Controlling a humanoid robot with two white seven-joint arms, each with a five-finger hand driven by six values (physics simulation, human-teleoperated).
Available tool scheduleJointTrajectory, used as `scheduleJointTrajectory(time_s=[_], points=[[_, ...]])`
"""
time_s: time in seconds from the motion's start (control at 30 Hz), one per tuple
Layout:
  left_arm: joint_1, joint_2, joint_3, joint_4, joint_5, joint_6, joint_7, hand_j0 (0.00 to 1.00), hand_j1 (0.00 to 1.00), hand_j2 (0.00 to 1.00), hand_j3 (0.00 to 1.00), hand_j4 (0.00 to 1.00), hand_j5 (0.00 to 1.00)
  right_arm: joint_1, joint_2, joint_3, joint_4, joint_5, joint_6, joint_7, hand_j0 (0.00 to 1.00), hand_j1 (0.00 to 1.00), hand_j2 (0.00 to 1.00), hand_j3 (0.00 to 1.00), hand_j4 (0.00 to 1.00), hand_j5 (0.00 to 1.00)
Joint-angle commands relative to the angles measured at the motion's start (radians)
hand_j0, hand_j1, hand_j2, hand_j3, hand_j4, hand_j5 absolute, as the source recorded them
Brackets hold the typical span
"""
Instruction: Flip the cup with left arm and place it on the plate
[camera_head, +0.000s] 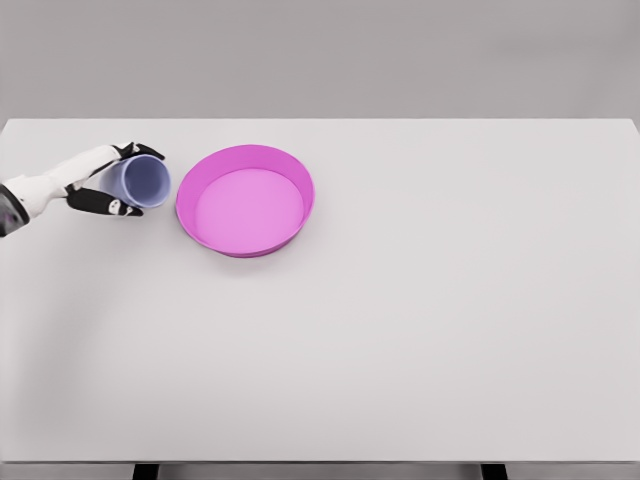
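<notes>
1. Head view: Lavender cup (144, 181) lay tipped, mouth toward 4 o'clock, long axis pointing at the plate (190, 205), clamped in the left hand (108, 182).
2. The pink plate sat just beside, at 3 o'clock.
3. Right arm: unseen.

We see a broad white table (430, 330) filling most of the frame, evenly lit with only soft shadows. Behind it, across the top of the frame, runs a plain grey wall (320, 55). Dark table supports (492, 471) show at the bottom edge.
</notes>
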Motion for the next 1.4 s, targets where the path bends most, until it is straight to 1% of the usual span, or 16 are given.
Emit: scheduleJointTrajectory(time_s=[0.0,0.1,0.23,0.3,0.4,0.53,0.63,0.7,0.93,1.0,1.17,1.23,1.33,1.37], points=[[0.0,-0.01,-0.005,-0.002,0.037,0.002,0.0,0.7,0.7,0.7,0.7,0.7,0.7,0.0,0.0,0.0,0.0,0.0,0.0,0.001,1.0,1.0,1.0,1.0,1.0,1.0],[-0.002,-0.013,-0.031,-0.002,0.072,0.002,0.0,0.7,0.7,0.7,0.7,0.7,0.7,0.0,0.0,0.0,0.0,0.0,0.0,0.0,1.0,1.0,1.0,1.0,1.0,1.0],[-0.002,-0.03,-0.037,-0.009,0.127,0.002,0.0,0.7,0.7,0.7,0.7,0.7,0.7,0.0,0.0,0.0,0.0,0.0,0.0,0.0,1.0,1.0,1.0,1.0,1.0,1.0],[-0.002,-0.028,-0.037,-0.011,0.135,0.002,0.0,0.7,0.7,0.7,0.7,0.7,0.7,0.0,0.0,0.0,0.0,0.0,0.0,0.0,1.0,1.0,1.0,1.0,1.0,1.0],[0.0,-0.027,-0.037,-0.017,0.172,0.002,0.0,0.71,0.71,0.71,0.71,0.71,0.71,0.0,0.0,0.0,0.0,0.0,0.0,0.0,1.0,1.0,1.0,1.0,1.0,1.0],[0.002,-0.021,-0.037,-0.055,0.224,0.002,0.0,0.71,0.71,0.71,0.71,0.71,0.71,0.0,0.0,0.0,0.0,0.0,0.0,0.001,1.0,1.0,1.0,1.0,1.0,1.0],[0.003,-0.019,-0.037,-0.069,0.238,0.002,0.0,0.71,0.71,0.71,0.71,0.71,0.71,0.0,0.0,0.0,0.0,0.0,0.0,0.0,1.0,1.0,1.0,1.0,1.0,1.0],[0.006,-0.019,-0.036,-0.097,0.243,0.002,0.0,0.71,0.71,0.71,0.71,0.71,0.71,0.0,0.0,0.0,0.0,0.0,0.0,0.0,1.0,1.0,1.0,1.0,1.0,1.0],[0.015,-0.03,-0.037,-0.106,0.243,0.002,0.0,0.71,0.71,0.71,0.71,0.71,0.71,0.0,0.0,0.0,0.0,0.0,0.0,0.001,1.0,1.0,1.0,1.0,1.0,1.0],[0.015,-0.03,-0.036,-0.12,0.244,0.002,0.0,0.71,0.71,0.71,0.71,0.71,0.71,0.0,0.0,0.0,0.0,0.0,0.0,0.0,1.0,1.0,1.0,1.0,1.0,1.0],[0.017,-0.044,-0.037,-0.134,0.279,0.002,0.0,0.71,0.71,0.71,0.71,0.71,0.71,0.0,0.0,0.0,0.0,0.0,0.0,0.0,1.0,1.0,1.0,1.0,1.0,1.0],[0.018,-0.065,-0.042,-0.134,0.301,0.002,0.0,0.71,0.71,0.71,0.71,0.71,0.71,0.0,0.0,0.0,0.0,0.0,0.0,0.0,1.0,1.0,1.0,1.0,1.0,1.0],[0.017,-0.071,-0.08,-0.138,0.331,0.002,0.0,0.71,0.71,0.71,0.71,0.71,0.71,0.0,0.0,0.0,0.0,0.0,0.0,0.0,1.0,1.0,1.0,1.0,1.0,1.0],[0.017,-0.074,-0.082,-0.143,0.336,0.002,0.0,0.71,0.71,0.71,0.71,0.71,0.71,0.0,0.0,0.0,0.0,0.0,0.0,0.0,1.0,1.0,1.0,1.0,1.0,1.0]])
